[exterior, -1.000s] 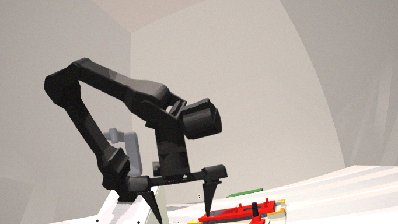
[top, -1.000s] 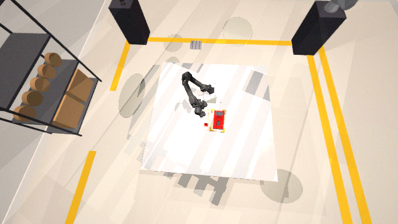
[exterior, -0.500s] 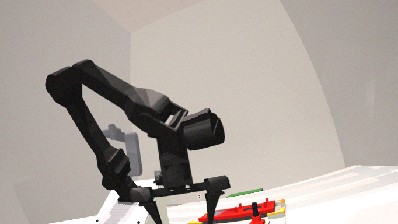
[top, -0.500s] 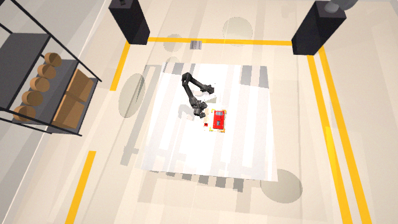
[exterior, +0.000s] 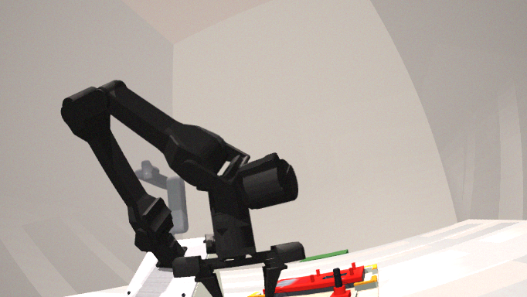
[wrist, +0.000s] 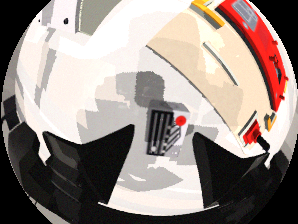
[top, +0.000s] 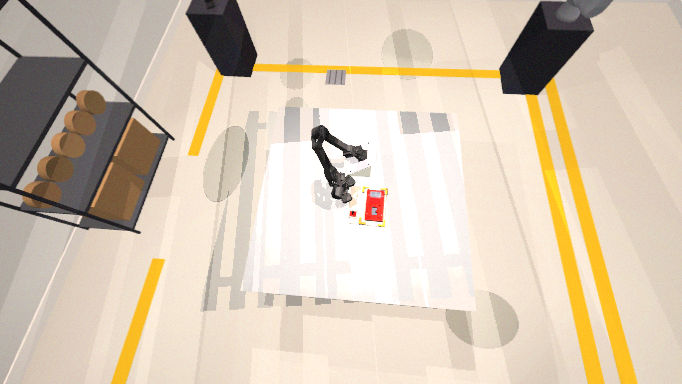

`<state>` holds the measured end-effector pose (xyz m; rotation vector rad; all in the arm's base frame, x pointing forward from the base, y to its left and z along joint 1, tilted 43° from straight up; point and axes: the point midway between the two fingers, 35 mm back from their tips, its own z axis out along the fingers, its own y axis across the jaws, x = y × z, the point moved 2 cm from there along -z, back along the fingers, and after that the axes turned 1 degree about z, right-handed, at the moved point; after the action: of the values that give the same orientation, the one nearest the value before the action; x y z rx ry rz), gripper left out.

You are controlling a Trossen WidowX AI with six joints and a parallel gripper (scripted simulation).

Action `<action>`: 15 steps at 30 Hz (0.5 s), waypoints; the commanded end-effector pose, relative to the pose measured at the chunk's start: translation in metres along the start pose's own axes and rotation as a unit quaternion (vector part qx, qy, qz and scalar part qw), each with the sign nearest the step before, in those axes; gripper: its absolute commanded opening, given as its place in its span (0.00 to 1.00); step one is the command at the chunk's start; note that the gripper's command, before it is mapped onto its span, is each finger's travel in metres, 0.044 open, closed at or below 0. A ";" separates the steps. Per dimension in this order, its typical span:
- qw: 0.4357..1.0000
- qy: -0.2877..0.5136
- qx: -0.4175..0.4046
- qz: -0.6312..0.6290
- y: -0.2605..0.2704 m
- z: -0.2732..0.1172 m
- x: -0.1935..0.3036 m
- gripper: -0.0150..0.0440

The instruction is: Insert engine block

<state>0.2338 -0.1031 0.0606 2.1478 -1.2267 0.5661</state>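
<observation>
You are holding the pincer [top: 348,200] [exterior: 245,295] [wrist: 165,132] partly open, gripping nothing; its fingers are standing either side of the engine block [wrist: 165,131], presumably so that closing will catch it squarely. The block is lying on the table [top: 310,250] [exterior: 444,267] [wrist: 55,95], beside the beige board [wrist: 195,60]. Rightward, the red lever with its black handle [top: 353,213] [exterior: 340,290] [wrist: 256,134] is standing near your path, possibly obstructing travel to the red car body [top: 375,199] [exterior: 321,279] [wrist: 250,37].
</observation>
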 end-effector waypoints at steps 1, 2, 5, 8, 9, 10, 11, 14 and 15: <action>1.000 -0.002 0.000 -0.004 0.001 0.001 -0.002 0.56; 1.000 -0.002 0.000 -0.004 0.001 0.001 -0.002 0.51; 1.000 -0.002 0.000 -0.004 0.001 0.001 -0.002 0.44; 1.000 -0.002 0.000 -0.004 0.001 0.001 -0.002 0.41; 1.000 -0.002 0.000 -0.004 0.001 0.001 -0.002 0.40; 1.000 -0.002 0.000 -0.004 0.001 0.001 -0.002 0.39; 1.000 -0.002 0.000 -0.004 0.001 0.001 -0.002 0.38; 1.000 -0.002 0.000 -0.004 0.001 0.001 -0.002 0.28; 1.000 -0.003 0.000 -0.004 0.000 -0.001 -0.002 0.25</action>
<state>0.2332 -0.1033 0.0598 2.1479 -1.2252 0.5644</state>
